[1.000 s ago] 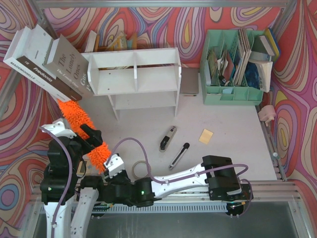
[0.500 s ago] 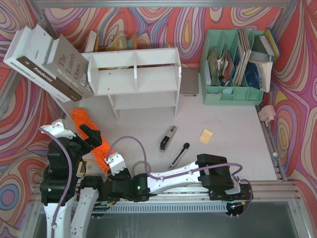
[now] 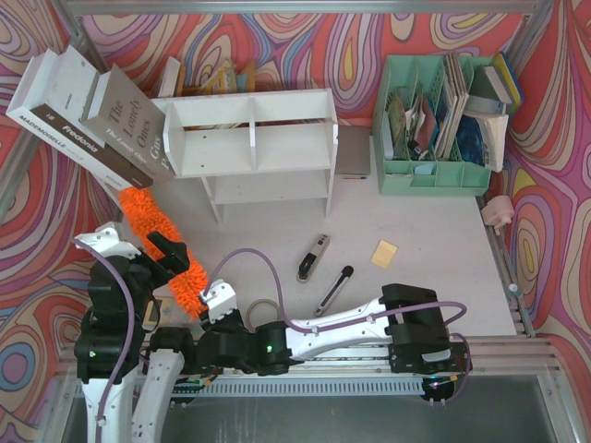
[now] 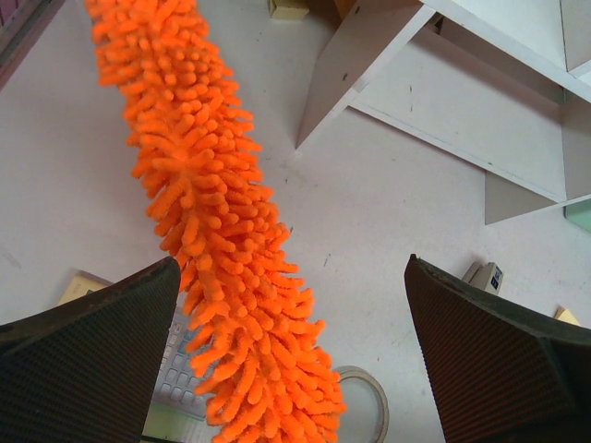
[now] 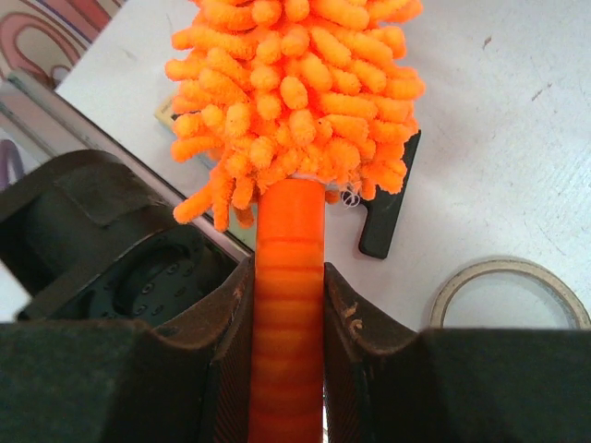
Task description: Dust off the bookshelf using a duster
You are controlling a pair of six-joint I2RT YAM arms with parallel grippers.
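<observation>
Lower left: right gripper (image 5: 286, 309) clamps the duster (image 3: 166, 245) by its handle, fluff tip near the bookshelf (image 3: 254, 138) but not touching. The left gripper (image 4: 291, 272) gapes wide above the fluff, gripping nothing. Shelf wiping apparently all left to do.

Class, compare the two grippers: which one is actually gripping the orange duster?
The right gripper, shut on the thin handle of the duster. The left gripper stands wide open, with the fluffy head passing beneath its fingers.
</observation>
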